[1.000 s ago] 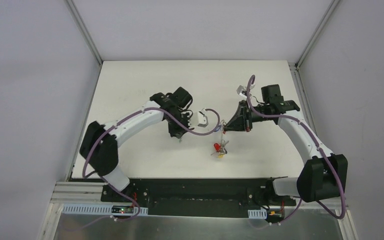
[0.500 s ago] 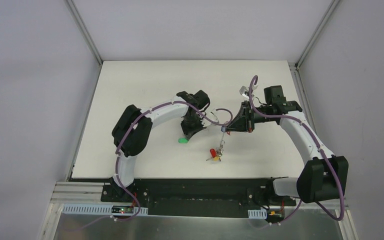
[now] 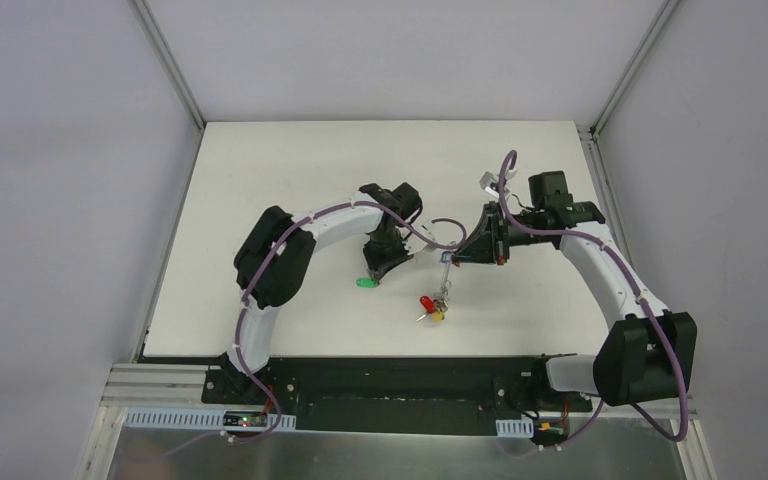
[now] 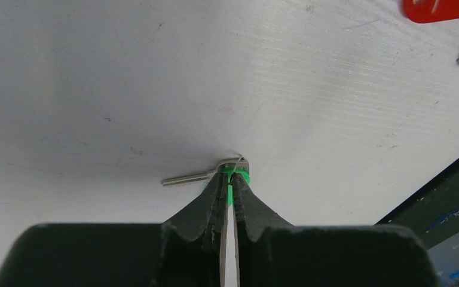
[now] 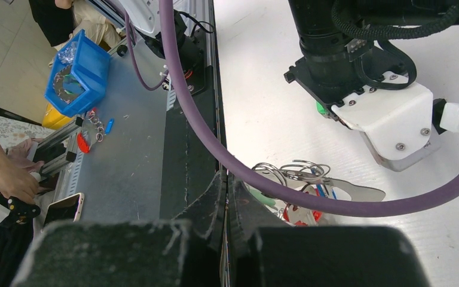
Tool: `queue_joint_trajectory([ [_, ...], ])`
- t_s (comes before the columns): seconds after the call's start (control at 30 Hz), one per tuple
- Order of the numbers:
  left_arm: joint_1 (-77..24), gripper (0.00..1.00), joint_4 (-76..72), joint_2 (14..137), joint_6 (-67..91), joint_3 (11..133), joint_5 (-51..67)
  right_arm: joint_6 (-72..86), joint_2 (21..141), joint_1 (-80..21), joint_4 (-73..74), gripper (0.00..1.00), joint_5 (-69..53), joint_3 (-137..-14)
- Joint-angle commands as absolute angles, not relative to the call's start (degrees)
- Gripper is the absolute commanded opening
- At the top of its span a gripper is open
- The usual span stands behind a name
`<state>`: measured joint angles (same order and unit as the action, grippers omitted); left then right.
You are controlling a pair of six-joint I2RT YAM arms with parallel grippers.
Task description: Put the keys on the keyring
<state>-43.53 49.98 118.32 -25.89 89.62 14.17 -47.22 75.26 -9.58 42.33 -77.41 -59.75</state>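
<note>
Since a second back, the left arm has shifted a little sideways and lowered its gripper toward the table (image 3: 260, 190). The left gripper (image 4: 231, 176) now points down at the green key (image 3: 365, 283), which did not show then. Its fingers (image 4: 212, 200) are slightly open around the key's green tag, not yet gripping it. The silver blade (image 4: 185, 178) sticks out sideways; whether it rests on the white surface or sits just above it, I cannot tell.

The right arm has barely shifted. The right gripper (image 3: 452, 257) hangs to the right of the green key and a little farther from the arm bases. Its fingers are drawn together, apparently pinching the keyring (image 5: 293, 172), whose thin wire coils show just past the fingertips. From the ring a small bunch dangles: a red-tagged key (image 3: 426, 303) and a yellow tag (image 3: 440, 315). Both lie right of the green key, slightly nearer the bases and apart from it. A purple cable (image 5: 215, 137) crosses in front of the ring.
</note>
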Motion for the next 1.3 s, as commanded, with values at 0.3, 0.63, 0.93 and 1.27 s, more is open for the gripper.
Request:
queue_joint_trajectory([
  [0.3,-43.9,0.13,52.3,118.7,-24.6,91.2,14.3,-49.0,73.9,-9.1,42.4,0.0,-81.5,-59.9],
  [0.63,-43.9,0.13,53.1,118.8,-24.9,92.1,16.5,-48.9,74.3,-9.1,42.5,0.0,-81.5,-59.9],
  [0.93,-44.0,0.12,53.7,119.7,-25.1,92.7,17.3,-49.0,74.5,-9.1,42.5,0.0,-81.3,-59.8],
  [1.27,-44.0,0.12,54.0,121.1,-25.1,93.0,17.2,-48.9,74.3,-9.1,42.5,0.0,-81.1,-59.6],
])
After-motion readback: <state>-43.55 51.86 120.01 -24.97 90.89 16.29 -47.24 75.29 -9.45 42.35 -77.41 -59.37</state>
